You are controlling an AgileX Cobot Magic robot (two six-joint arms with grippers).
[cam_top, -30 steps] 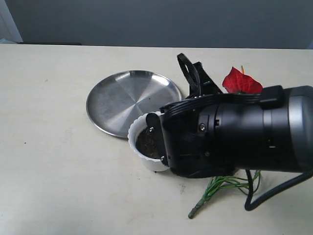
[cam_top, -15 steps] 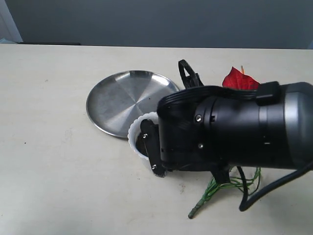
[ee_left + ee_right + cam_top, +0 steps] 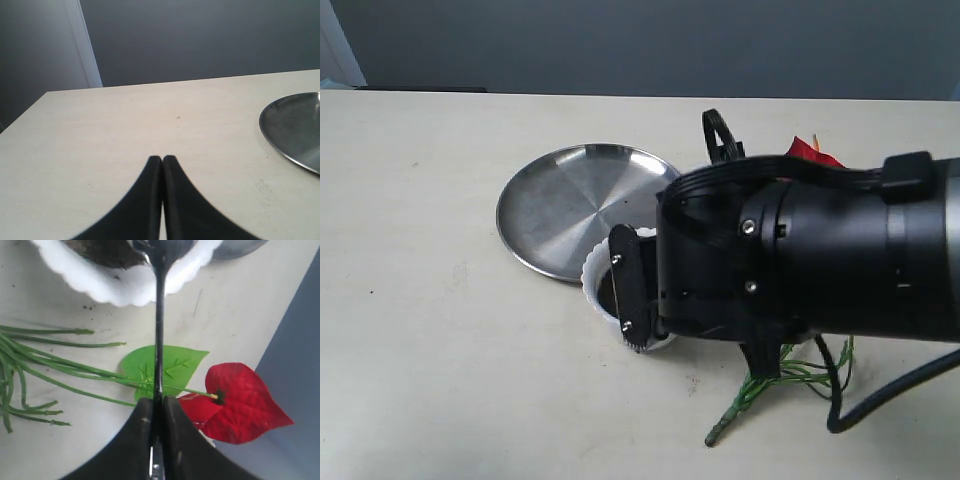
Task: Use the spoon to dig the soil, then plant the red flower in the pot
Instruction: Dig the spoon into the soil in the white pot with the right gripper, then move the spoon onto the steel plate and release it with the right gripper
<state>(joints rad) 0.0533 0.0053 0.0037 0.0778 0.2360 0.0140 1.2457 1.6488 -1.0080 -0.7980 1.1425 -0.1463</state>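
My right gripper [image 3: 158, 400] is shut on the thin handle of the silver spoon [image 3: 159, 315]. The spoon's bowl reaches over the scalloped rim of the white pot [image 3: 115, 287] and sits at the dark soil [image 3: 102, 252] inside. The red flower [image 3: 240, 402] lies on the table beside the pot, with its green leaf [image 3: 177, 365] and long stems [image 3: 40, 365]. In the exterior view the right arm [image 3: 800, 260] covers most of the pot [image 3: 598, 300] and flower [image 3: 817, 152]. My left gripper [image 3: 162, 160] is shut on nothing, high over bare table.
A wide round steel plate [image 3: 580, 205] lies just behind and left of the pot, and its edge shows in the left wrist view [image 3: 295, 130]. The flower stems [image 3: 770, 385] trail toward the table's front edge. A black cable [image 3: 880, 395] hangs under the right arm.
The right wrist has rolled over the pot and shifted slightly back and right. Part of the gripper's body now stands edge-on in front of the pot, and the arm hides more of the flower.
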